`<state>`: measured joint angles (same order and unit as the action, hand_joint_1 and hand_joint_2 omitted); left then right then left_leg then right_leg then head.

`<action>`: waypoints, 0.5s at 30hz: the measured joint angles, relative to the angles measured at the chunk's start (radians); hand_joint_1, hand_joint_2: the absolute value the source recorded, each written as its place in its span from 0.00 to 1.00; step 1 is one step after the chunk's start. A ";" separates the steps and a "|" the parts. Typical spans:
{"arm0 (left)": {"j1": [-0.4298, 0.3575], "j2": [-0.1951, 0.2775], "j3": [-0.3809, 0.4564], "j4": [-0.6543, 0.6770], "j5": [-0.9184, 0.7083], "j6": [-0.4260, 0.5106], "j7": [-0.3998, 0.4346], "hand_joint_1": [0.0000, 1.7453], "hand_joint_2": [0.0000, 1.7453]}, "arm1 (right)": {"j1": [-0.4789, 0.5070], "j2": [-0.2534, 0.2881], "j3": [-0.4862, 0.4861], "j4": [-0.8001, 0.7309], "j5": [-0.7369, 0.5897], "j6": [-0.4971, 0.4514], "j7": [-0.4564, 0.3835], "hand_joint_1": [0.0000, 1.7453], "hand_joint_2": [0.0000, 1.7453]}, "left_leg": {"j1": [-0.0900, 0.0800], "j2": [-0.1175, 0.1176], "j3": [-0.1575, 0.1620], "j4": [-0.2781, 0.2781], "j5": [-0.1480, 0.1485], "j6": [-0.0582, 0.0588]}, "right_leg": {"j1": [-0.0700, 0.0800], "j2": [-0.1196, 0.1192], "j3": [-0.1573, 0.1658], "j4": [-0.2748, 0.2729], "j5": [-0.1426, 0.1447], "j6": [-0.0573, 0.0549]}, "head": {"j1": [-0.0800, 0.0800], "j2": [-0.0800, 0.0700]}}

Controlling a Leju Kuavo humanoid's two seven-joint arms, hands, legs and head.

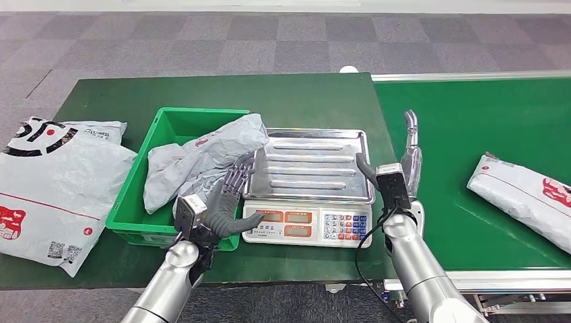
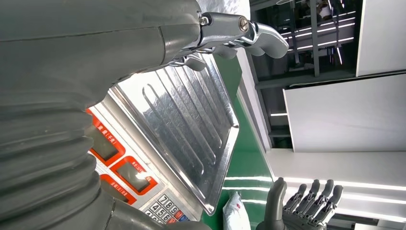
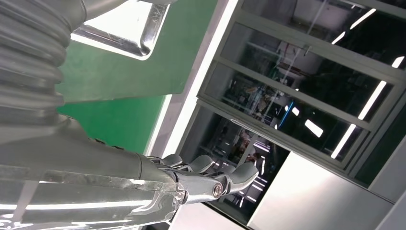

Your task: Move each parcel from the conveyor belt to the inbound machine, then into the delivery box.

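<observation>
fingers (image 1: pixel 237 176) spread against crinkled grey parcel (image 1: pixel 202 158) beside ribbed steel tray (image 1: pixel 311 165)

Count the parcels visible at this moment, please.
4. One grey parcel drapes over the green bin, beside the left hand; a large white parcel and another partly under it lie on the table's left; another parcel waits on the conveyor belt. More may be hidden in the bin.

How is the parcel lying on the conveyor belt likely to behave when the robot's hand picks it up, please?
The parcel is a wrinkled poly mailer, so it will probably flex and sag rather than stay stiff. Its glossy film looks slippery. It lies flat on the conveyor belt, so rolling seems unlikely.
</observation>
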<state>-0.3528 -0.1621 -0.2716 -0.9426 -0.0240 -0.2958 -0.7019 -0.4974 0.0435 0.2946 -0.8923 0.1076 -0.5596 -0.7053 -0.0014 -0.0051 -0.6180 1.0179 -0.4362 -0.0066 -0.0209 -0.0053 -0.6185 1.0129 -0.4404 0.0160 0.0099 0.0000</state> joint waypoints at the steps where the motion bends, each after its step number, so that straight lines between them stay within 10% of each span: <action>1: 0.000 0.000 0.000 0.000 0.000 -0.001 0.000 0.00 1.00 | 0.001 0.000 0.000 0.000 0.000 -0.001 0.000 0.00 1.00 | 0.000 0.000 0.000 0.000 0.000 0.000 | 0.000 0.000 0.000 0.000 0.000 0.000 | 0.000 0.000; 15: -0.004 0.000 0.000 0.007 -0.001 -0.005 0.000 0.00 1.00 | 0.001 -0.057 -0.110 -0.039 -0.043 -0.067 0.000 0.00 1.00 | -0.001 0.000 0.000 0.001 0.000 0.000 | -0.001 0.000 0.000 0.000 0.000 0.000 | 0.000 0.000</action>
<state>-0.3564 -0.1625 -0.2716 -0.9356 -0.0255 -0.3004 -0.7019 -0.4964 -0.0132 0.1844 -0.9309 0.0645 -0.6262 -0.7054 -0.0020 -0.0055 -0.6179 1.0185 -0.4362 -0.0065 -0.0214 -0.0056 -0.6186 1.0128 -0.4403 0.0161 0.0099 0.0000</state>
